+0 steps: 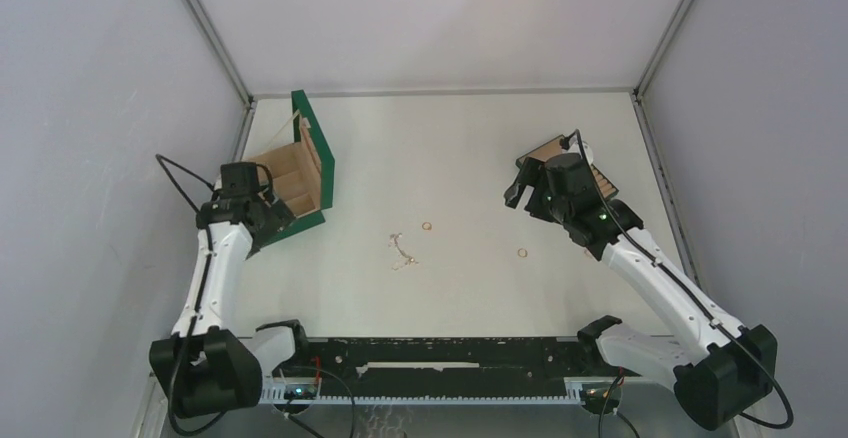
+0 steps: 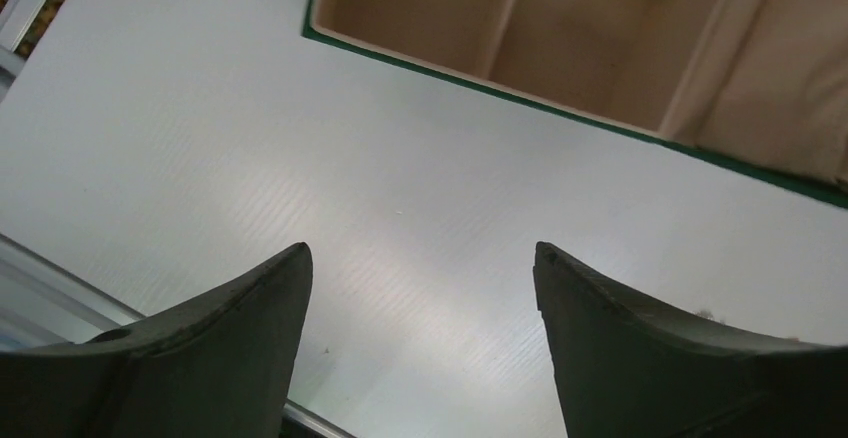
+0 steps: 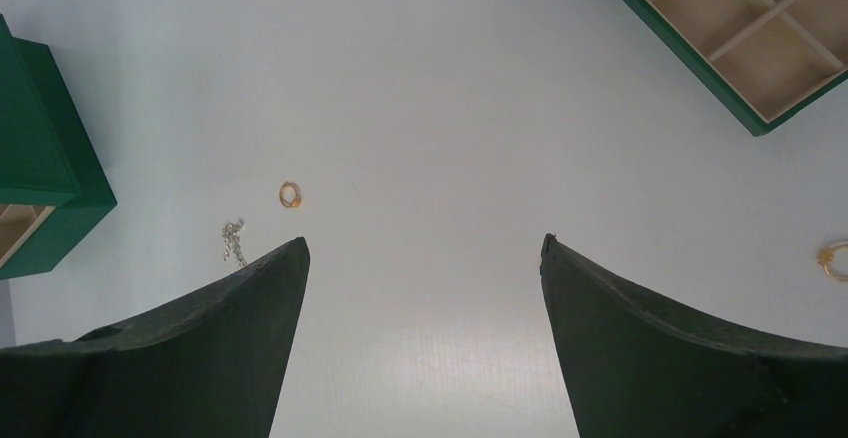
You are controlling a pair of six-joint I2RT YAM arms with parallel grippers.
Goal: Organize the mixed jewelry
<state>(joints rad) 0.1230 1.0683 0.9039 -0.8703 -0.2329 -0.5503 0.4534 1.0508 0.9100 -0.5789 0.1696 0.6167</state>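
Nothing looks sorted yet. One thin gold-coloured ring [image 1: 427, 226], the second thin gold-coloured ring [image 1: 522, 253] and the fine pale metal chain [image 1: 402, 253] all lie loose mid-way across the white table [image 1: 450, 148], each apart from the others. They sit between the dark green box with tan compartments and a raised lid [image 1: 315, 148] and the flat green tray of tan square cells [image 3: 685, 53]. The cells you can see look empty, though the arms hide part of both containers. All three pieces and a third ring by your right arm are left to do.

Your left gripper [image 2: 420, 258] hangs low over bare table just beside the box, fingers spread wide and holding nothing. Your right gripper [image 3: 425, 248] hovers high by the tray's inner edge, facing the chain and first ring. It is also wide apart and empty.
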